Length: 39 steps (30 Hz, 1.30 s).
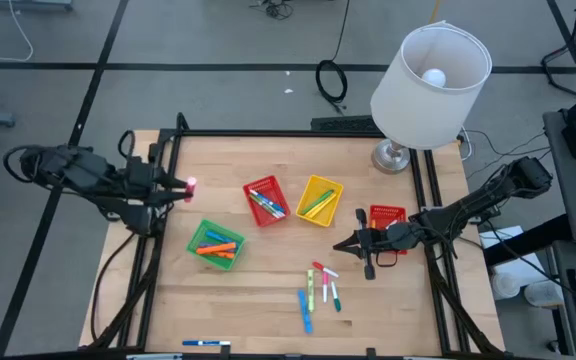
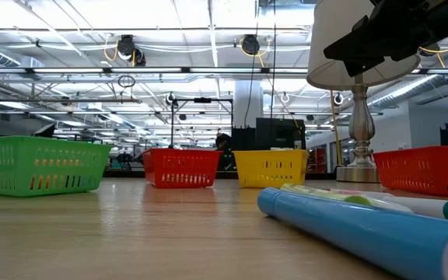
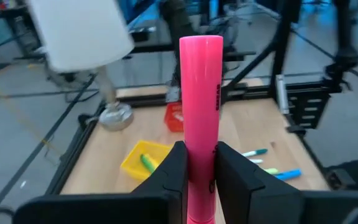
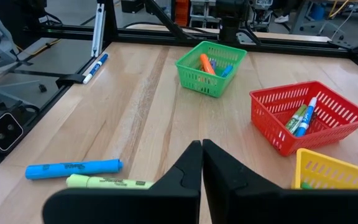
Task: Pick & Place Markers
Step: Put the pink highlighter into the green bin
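Pink marker [image 3: 200, 106] clamped upright in left gripper [image 3: 201, 169].

pink marker [image 3: 200, 106] upright, clamped between jaws

pink marker [image 3: 200, 112] upright in left hand [image 3: 201, 163]; others loose on table.

A wooden table [image 1: 268, 300] carries four baskets [image 1: 215, 244], loose markers [image 1: 318, 288] and a lamp [image 1: 393, 157].
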Available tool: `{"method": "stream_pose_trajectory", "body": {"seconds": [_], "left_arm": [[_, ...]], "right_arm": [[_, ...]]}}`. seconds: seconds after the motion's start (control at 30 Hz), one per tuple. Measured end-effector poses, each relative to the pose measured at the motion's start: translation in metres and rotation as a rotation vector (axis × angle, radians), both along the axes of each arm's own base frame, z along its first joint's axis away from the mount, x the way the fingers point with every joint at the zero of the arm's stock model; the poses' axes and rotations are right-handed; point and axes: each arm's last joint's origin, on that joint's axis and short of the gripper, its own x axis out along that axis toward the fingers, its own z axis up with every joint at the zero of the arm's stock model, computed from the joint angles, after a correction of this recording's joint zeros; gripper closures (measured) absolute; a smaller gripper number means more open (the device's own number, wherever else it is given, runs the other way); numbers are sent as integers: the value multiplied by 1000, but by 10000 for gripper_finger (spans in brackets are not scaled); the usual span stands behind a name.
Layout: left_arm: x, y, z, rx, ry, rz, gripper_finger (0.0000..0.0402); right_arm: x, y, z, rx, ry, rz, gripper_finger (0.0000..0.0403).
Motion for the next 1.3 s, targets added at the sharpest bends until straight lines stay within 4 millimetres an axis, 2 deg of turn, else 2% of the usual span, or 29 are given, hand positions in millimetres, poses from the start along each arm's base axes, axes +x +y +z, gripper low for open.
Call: {"method": "stream_pose_trajectory", "body": {"seconds": [0.1,0.27,0.43,1.3], "left_arm": [[-8,3,-21,-27,-2,55,347],[-15,3,-51,-72,-72,31,347],[-17,2,-66,-81,-131,2,347],[-19,1,-68,-92,-141,-16,347]], "right_arm": [[0,0,0,3,0,-1,403],[0,0,-1,37,18,-14,403],[0,0,-1,38,18,-15,403],[0,0,-1,38,18,-15,403]]}}
